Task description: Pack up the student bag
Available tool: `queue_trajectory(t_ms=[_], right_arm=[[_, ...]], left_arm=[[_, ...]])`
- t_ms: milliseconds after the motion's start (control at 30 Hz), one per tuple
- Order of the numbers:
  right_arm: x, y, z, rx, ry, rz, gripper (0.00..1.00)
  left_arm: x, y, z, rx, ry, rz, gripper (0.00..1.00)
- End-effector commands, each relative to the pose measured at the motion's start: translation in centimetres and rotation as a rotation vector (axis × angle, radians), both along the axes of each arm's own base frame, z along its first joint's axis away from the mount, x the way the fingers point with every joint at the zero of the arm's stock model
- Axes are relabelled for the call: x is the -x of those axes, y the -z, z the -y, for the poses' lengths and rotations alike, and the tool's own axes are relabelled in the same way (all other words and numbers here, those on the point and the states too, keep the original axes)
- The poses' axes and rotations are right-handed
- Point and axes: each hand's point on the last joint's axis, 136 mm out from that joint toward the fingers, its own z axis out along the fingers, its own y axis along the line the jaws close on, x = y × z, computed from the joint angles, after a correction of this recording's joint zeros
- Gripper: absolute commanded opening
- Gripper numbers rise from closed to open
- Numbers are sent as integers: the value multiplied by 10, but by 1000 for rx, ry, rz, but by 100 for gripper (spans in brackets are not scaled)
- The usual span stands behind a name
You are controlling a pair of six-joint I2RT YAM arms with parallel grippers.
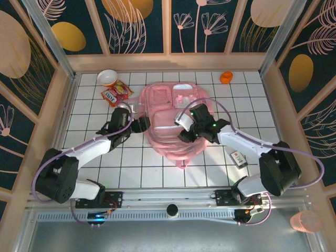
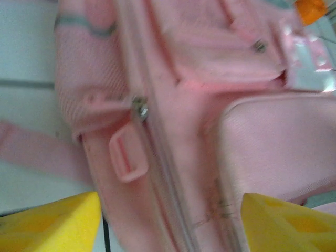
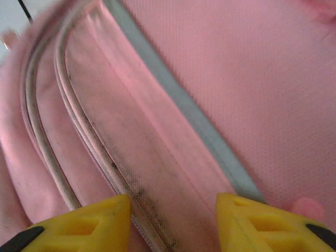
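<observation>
The large soft pink fabric backpack [image 1: 173, 113] lies flat in the middle of the white tiled desk [image 1: 131, 163] with its front pockets facing up. I judge it is laid that way so both arms can reach it, one from each side. The zips I can see look closed, so I read the step in hand as opening a compartment before anything goes in.

My left pincer [image 1: 140, 125] sits at the bag's left edge. Its yellow fingers [image 2: 52, 223] stand wide apart and hold nothing, with a small metal zip pull [image 2: 139, 107] and a pink plastic buckle [image 2: 125, 157] just ahead of them.

My right pincer [image 1: 185, 134] hangs over the bag's near right part, its jaws moderately apart and empty. They straddle a long zip line with grey trim [image 3: 210, 136]. I cannot tell whether the tips touch the fabric.

Further out, a white bowl [image 1: 107, 77] and a red-and-yellow snack packet [image 1: 116, 94] lie at the far left. A small orange object [image 1: 226, 77] sits at the far right, and a small flat card-like item [image 1: 239, 158] lies near my right arm.
</observation>
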Motion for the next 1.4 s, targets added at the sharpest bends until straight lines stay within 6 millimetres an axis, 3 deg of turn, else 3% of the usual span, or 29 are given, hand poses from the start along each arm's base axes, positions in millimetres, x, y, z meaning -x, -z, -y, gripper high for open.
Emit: queue_trajectory(t_ms=[0, 200, 433, 633, 833, 933, 1033, 1167, 1367], right_arm=[[5, 28, 11, 94, -17, -25, 44], [13, 50, 4, 118, -54, -65, 42], [26, 65, -8, 166, -118, -54, 41], [11, 31, -9, 138, -104, 70, 43], [1, -26, -6, 97, -101, 199, 47], [4, -50, -7, 99, -124, 224, 47], [13, -61, -14, 122, -168, 223, 47], [35, -53, -32, 168, -256, 201, 48], [61, -25, -60, 191, -344, 143, 48]], left_arm=[[6, 14, 10, 115, -25, -93, 67], [29, 31, 23, 137, 49, -167, 52], [54, 24, 54, 178, 150, -184, 39], [65, 2, 63, 237, 173, -164, 33], [66, -26, 58, 271, 154, -107, 33], [62, -37, 46, 220, 106, -68, 46], [56, -47, 27, 187, 18, -16, 54], [51, -50, 0, 246, -108, 6, 57], [50, -45, -35, 320, -264, 32, 57]])
